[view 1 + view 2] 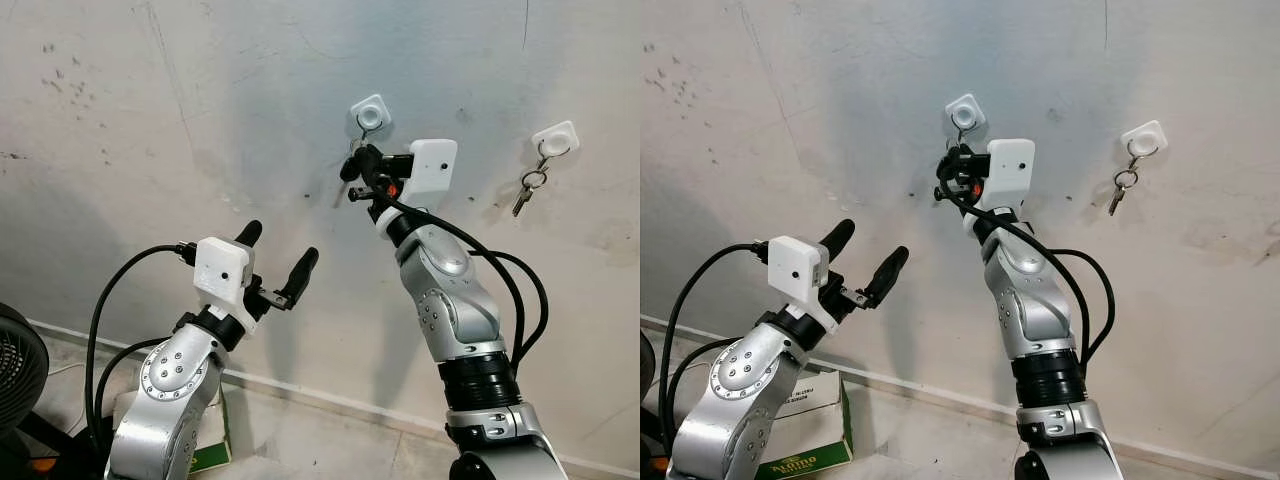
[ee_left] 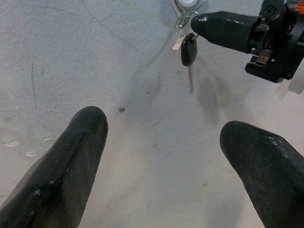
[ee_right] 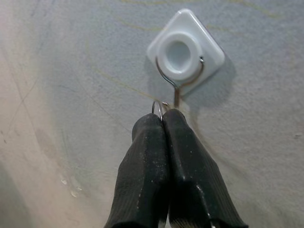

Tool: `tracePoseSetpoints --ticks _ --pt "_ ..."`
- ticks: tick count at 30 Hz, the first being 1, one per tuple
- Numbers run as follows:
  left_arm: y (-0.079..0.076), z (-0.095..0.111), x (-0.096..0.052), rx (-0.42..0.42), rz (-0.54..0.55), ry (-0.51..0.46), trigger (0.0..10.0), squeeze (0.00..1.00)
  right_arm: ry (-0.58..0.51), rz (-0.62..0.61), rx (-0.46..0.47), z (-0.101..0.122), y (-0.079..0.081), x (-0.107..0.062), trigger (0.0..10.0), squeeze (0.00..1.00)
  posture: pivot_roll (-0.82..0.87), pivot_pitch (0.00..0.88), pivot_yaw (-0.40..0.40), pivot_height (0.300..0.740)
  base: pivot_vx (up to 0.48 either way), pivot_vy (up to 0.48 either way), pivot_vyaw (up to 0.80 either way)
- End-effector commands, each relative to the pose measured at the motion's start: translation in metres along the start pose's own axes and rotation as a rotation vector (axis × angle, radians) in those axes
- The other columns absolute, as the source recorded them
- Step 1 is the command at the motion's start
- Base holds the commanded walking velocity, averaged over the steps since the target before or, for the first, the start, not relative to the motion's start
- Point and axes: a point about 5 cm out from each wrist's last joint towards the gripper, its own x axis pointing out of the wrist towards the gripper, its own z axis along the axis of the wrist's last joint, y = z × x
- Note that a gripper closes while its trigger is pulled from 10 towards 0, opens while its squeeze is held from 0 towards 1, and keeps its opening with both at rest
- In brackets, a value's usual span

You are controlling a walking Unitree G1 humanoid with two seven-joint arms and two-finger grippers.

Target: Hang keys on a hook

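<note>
A white square hook with a thin wire loop is stuck to the wall. My right gripper is raised just under it, shut on a metal key ring that touches the wire's lower end. I cannot tell whether the ring is over the wire. A black-headed key and a small tag dangle from the ring, below the right gripper. My left gripper is lower and to the left, open and holding nothing, its fingers pointing at the bare wall.
A second white hook to the right carries another set of keys. On the floor by the wall stand a green and white box and, at far left, a black fan.
</note>
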Motion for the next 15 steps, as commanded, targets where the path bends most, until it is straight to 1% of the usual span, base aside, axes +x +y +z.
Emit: tracePoseSetpoints --ticks 1,2,4,9,15 --pt "0.0002 -0.0006 0.0004 0.005 0.0 0.004 10.0 0.0 -0.032 0.003 0.006 0.0083 0.0015 0.0044 10.0 0.0 0.14 0.001 0.011 0.74 0.0 0.0 0.0" --pt "-0.0017 -0.0007 0.0 0.004 -0.005 0.004 10.0 0.0 -0.038 -0.015 0.041 0.0104 0.0008 0.0059 10.0 0.0 0.14 0.002 0.011 0.74 0.0 0.0 0.0" --pt "-0.0026 -0.0009 -0.0002 0.002 -0.007 0.004 10.0 0.0 -0.042 -0.024 0.059 0.0117 0.0003 0.0069 10.0 0.0 0.14 0.002 0.011 0.74 0.0 0.0 0.0" --pt "-0.0052 -0.0018 -0.001 -0.001 -0.011 0.008 10.0 0.0 -0.046 -0.029 0.05 0.0123 -0.0005 0.0087 10.0 0.0 0.15 0.003 0.011 0.74 0.0 0.0 0.0" --pt "-0.0038 -0.0016 -0.0008 0.0 -0.008 0.009 10.0 0.0 -0.033 -0.037 0.052 0.0098 -0.0009 0.0085 10.0 0.0 0.15 0.005 0.013 0.74 0.0 0.0 0.0"
